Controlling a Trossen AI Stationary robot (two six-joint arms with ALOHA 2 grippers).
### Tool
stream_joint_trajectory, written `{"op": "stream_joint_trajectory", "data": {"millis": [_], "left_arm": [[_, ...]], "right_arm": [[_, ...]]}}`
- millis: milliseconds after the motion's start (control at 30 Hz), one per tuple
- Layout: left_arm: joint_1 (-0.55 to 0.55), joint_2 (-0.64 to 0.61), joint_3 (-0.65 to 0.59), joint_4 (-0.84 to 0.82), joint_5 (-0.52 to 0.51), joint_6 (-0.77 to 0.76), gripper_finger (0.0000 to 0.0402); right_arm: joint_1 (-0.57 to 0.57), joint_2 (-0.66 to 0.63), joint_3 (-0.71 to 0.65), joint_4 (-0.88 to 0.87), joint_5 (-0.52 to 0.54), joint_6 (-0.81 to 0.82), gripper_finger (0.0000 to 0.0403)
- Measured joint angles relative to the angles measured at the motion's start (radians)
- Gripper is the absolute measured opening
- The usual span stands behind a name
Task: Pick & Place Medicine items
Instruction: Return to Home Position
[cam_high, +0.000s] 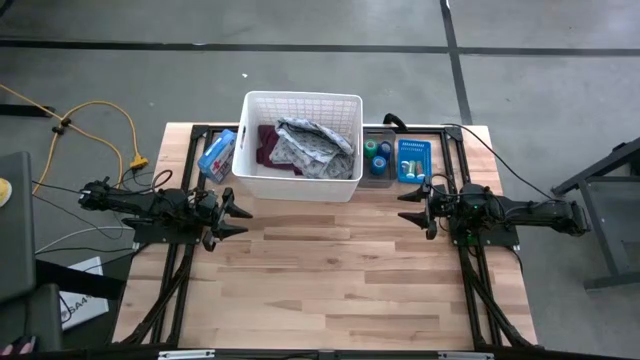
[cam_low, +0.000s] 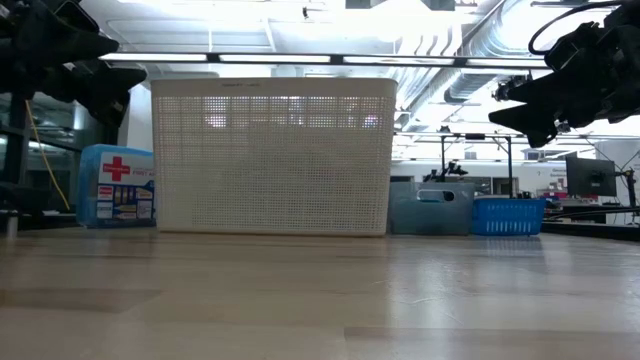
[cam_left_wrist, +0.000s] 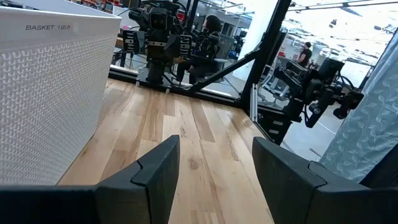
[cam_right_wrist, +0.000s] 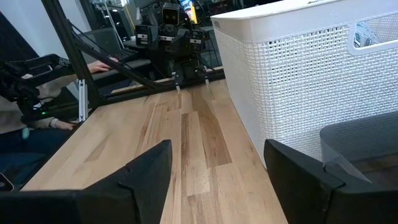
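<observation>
Both arms hover over the wooden table, facing each other, and both grippers are open and hold nothing. My left gripper (cam_high: 243, 218) (cam_left_wrist: 214, 146) is near the white basket's (cam_high: 300, 145) left front corner. My right gripper (cam_high: 403, 207) (cam_right_wrist: 217, 149) is just in front of a small blue basket, right of a small grey bin (cam_high: 377, 160) (cam_right_wrist: 354, 146). Inside that bin stand a green roll (cam_high: 370, 148) and two blue rolls (cam_high: 379, 166). Beside it, the small blue basket (cam_high: 413, 160) (cam_low: 508, 215) holds small items that I cannot tell apart. The thin tube and the vial are not distinguishable.
The white basket (cam_low: 272, 155) holds a purple cloth (cam_high: 268, 145) and a grey patterned cloth (cam_high: 312, 148). A blue first-aid box (cam_high: 217, 155) (cam_low: 115, 185) sits left of it. Black frame rails run along the table's sides. Bare wood (cam_high: 330, 280) stretches toward the near edge.
</observation>
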Motion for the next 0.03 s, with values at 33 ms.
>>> {"op": "stream_joint_trajectory", "data": {"millis": [33], "left_arm": [[0.000, 0.000, 0.000, 0.000, 0.000, 0.000, 0.0195]], "right_arm": [[0.000, 0.000, 0.000, 0.000, 0.000, 0.000, 0.0243]]}}
